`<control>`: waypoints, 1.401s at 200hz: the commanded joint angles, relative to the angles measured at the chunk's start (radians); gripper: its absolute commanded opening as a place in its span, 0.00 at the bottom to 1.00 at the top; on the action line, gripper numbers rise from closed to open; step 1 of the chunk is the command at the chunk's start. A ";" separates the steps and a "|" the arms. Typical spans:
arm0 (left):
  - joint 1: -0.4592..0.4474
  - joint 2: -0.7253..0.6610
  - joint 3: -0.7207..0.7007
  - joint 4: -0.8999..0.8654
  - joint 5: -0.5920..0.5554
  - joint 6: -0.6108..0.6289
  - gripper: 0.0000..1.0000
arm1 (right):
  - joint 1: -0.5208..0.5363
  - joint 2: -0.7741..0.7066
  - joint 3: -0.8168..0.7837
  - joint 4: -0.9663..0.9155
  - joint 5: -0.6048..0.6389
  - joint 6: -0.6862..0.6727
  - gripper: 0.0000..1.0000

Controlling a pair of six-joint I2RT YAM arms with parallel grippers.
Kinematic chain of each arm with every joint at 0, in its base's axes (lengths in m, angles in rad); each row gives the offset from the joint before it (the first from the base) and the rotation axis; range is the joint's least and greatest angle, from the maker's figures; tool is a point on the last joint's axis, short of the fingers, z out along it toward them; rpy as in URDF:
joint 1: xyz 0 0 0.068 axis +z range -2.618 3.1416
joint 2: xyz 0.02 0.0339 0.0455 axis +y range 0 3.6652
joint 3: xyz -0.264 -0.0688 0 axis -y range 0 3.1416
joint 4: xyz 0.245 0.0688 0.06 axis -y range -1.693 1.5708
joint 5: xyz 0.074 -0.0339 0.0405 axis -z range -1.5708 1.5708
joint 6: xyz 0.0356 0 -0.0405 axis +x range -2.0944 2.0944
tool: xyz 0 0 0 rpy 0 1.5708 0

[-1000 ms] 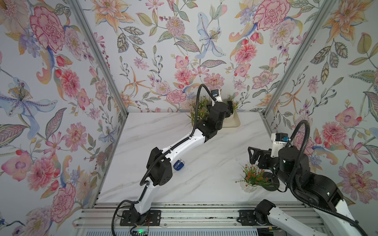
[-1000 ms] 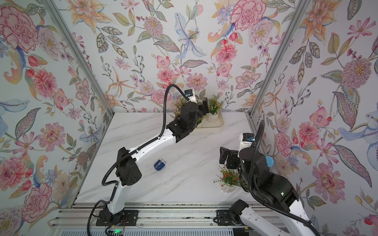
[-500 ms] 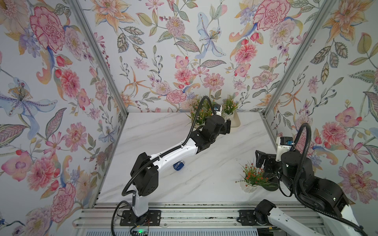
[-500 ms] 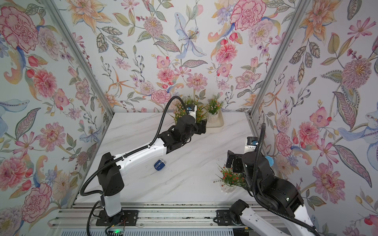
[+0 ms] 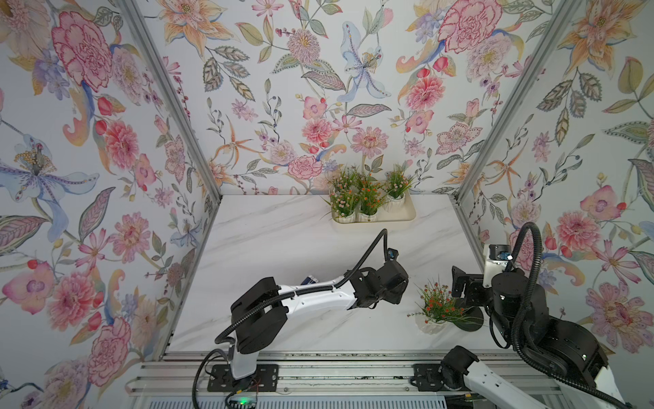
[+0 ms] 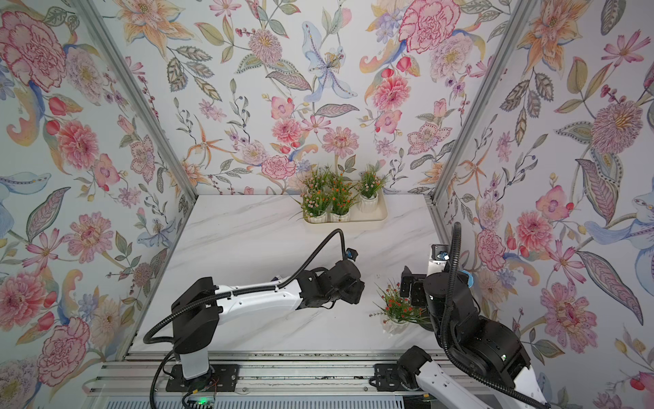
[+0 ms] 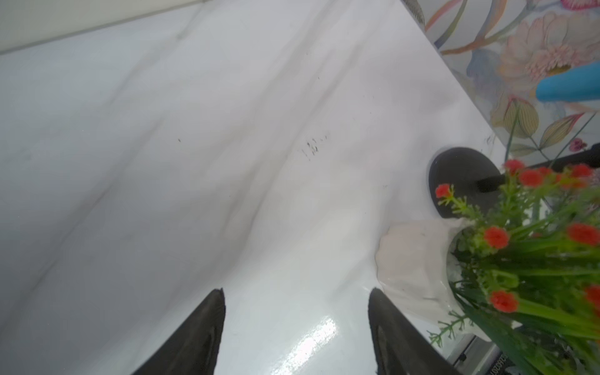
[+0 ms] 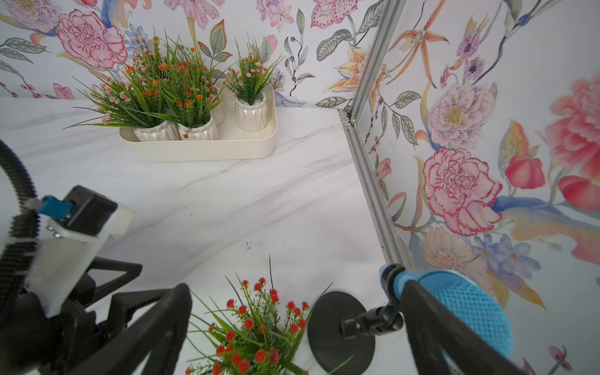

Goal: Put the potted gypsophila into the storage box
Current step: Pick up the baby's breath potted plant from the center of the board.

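Observation:
The storage box (image 5: pixel 407 213) (image 8: pixel 207 151), a cream tray, stands at the back of the table against the wall. Several potted gypsophila (image 5: pixel 368 203) (image 8: pixel 198 128) stand upright in it. One more potted gypsophila (image 5: pixel 437 311) (image 7: pixel 415 259), with red flowers, sits on the table at the front right. My left gripper (image 7: pixel 297 292) (image 5: pixel 393 294) is open and empty just left of that pot. Above and to the right of that plant (image 8: pixel 256 328) hangs my right gripper (image 8: pixel 295 287) (image 5: pixel 462 287), wide open, well above the sprigs and not touching them.
A black round stand base (image 5: pixel 470 320) (image 8: pixel 337 328) carrying a blue mesh piece (image 8: pixel 467 305) stands right beside the front pot, near the right wall. A small dark-blue and white gadget (image 5: pixel 310 279) peeks out behind my left forearm.
My left arm has drawn back from the storage box to the front of the table, ending beside the red-flowered pot. The right gripper has shifted slightly and stays open.

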 commanded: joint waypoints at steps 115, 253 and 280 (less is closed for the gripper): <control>-0.027 0.233 0.273 -0.046 0.245 0.112 0.71 | -0.009 -0.021 0.000 -0.017 -0.007 0.019 1.00; -0.073 0.403 0.517 -0.210 0.169 0.192 0.65 | -0.008 -0.002 0.051 -0.017 -0.035 -0.016 1.00; -0.079 0.433 0.557 -0.258 0.137 0.199 0.60 | -0.008 0.001 0.052 -0.018 -0.025 -0.022 1.00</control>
